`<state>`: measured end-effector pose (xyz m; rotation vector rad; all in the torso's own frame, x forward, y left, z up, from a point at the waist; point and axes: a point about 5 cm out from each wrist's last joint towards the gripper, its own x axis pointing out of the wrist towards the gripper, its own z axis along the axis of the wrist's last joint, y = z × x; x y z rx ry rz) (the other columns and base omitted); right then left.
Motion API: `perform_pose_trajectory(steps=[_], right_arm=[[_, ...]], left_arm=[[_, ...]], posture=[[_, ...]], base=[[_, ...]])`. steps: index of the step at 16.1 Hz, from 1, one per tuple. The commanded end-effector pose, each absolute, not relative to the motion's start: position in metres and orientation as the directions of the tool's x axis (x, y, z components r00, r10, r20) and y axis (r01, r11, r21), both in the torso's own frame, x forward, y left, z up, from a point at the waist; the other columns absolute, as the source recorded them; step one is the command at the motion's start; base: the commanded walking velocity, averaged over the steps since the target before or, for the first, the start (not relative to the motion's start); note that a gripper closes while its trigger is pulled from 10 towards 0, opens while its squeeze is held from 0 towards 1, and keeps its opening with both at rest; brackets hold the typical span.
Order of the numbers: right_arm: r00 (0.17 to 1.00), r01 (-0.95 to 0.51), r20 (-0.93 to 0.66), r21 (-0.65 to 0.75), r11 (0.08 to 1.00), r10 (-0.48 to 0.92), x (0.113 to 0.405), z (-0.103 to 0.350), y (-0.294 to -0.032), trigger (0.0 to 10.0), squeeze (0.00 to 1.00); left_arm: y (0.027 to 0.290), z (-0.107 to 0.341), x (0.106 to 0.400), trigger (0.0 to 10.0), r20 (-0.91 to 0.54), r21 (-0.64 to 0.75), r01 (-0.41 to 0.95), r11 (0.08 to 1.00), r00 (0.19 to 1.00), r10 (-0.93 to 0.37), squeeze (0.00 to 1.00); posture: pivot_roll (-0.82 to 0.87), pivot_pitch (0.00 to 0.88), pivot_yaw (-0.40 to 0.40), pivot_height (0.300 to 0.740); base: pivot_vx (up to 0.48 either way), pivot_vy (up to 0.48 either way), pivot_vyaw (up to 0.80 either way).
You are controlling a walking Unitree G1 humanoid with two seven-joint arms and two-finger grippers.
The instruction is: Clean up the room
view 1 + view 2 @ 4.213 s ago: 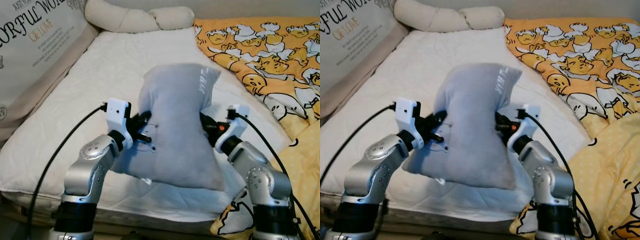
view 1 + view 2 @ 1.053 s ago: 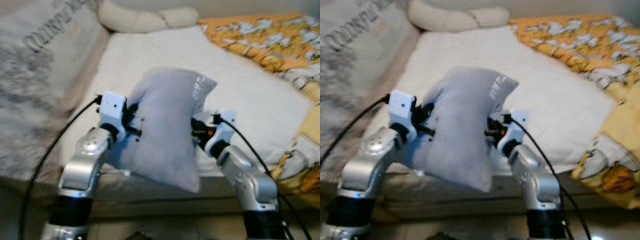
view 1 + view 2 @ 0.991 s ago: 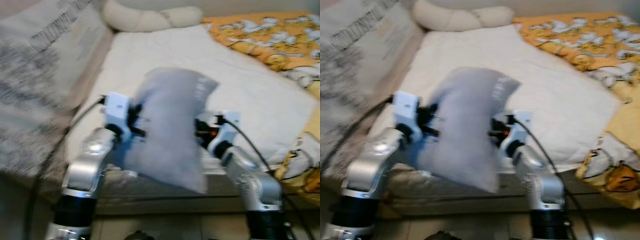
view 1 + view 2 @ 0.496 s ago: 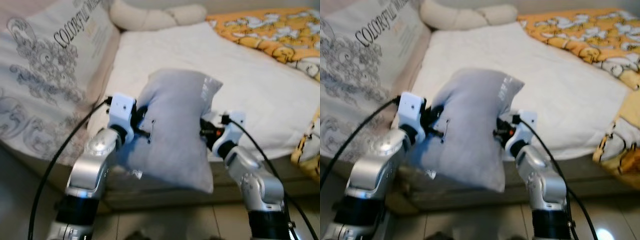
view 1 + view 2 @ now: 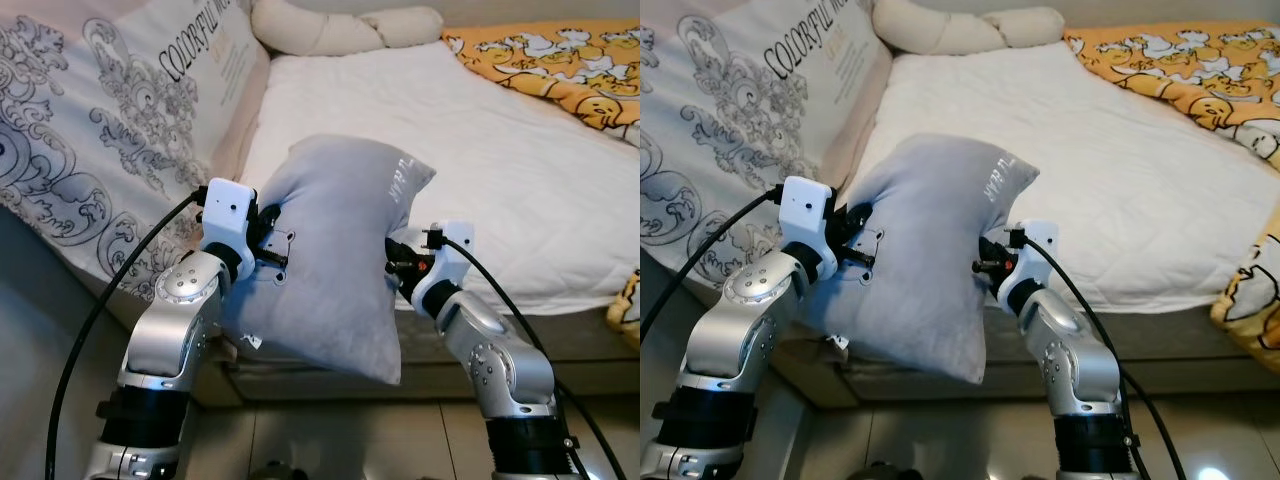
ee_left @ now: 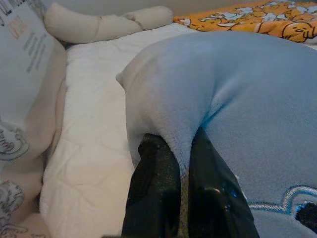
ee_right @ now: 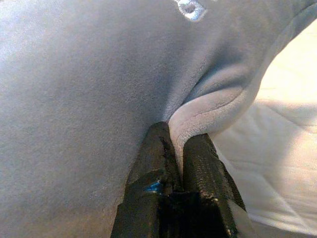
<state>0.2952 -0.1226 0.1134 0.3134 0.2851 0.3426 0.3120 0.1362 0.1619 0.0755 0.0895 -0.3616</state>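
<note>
A soft grey plush pillow point(image 5: 335, 265) is held above the white bed's point(image 5: 520, 170) near edge, pinched by the left gripper point(image 6: 184, 166) and right gripper point(image 7: 179, 148), each clamped on a fold.

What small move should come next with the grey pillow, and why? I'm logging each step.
Probably carry the grey pillow forward over the white mattress: left gripper and right gripper pinch its edges, and it hangs off the bed's edge.

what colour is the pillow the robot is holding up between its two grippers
The soft plush pillow is plain light grey with small pale embroidered lettering, clearest in the left eye view.
</note>
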Motion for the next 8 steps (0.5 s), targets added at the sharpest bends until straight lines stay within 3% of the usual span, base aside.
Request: perform_pose_trajectory(steps=[1, 2, 8], right_arm=[[0.902, -0.296, -0.212, 0.331, 0.896, 0.376, 0.2990, 0.1172, -0.1194, 10.0, 0.00], [0.903, -0.290, -0.213, 0.337, 0.896, 0.372, 0.2997, 0.1167, -0.1200, 10.0, 0.00], [0.895, -0.327, -0.211, 0.293, 0.899, 0.394, 0.3012, 0.1157, -0.1186, 10.0, 0.00]], left_arm=[[0.1408, 0.1760, 0.3152, 10.0, -0.047, 0.072, 0.327, 0.942, 0.945, -0.325, 0.00], [0.1407, 0.1761, 0.3151, 10.0, -0.048, 0.070, 0.328, 0.942, 0.944, -0.325, 0.00], [0.1432, 0.1762, 0.3166, 10.0, -0.054, 0.079, 0.324, 0.943, 0.946, -0.320, 0.00]], posture=[[0.00, 0.000, 0.095, 0.740], [0.00, 0.000, 0.095, 0.740], [0.00, 0.000, 0.094, 0.740]], base=[[0.334, 0.000, 0.80], [0.334, 0.000, 0.80], [0.333, 0.000, 0.00]])
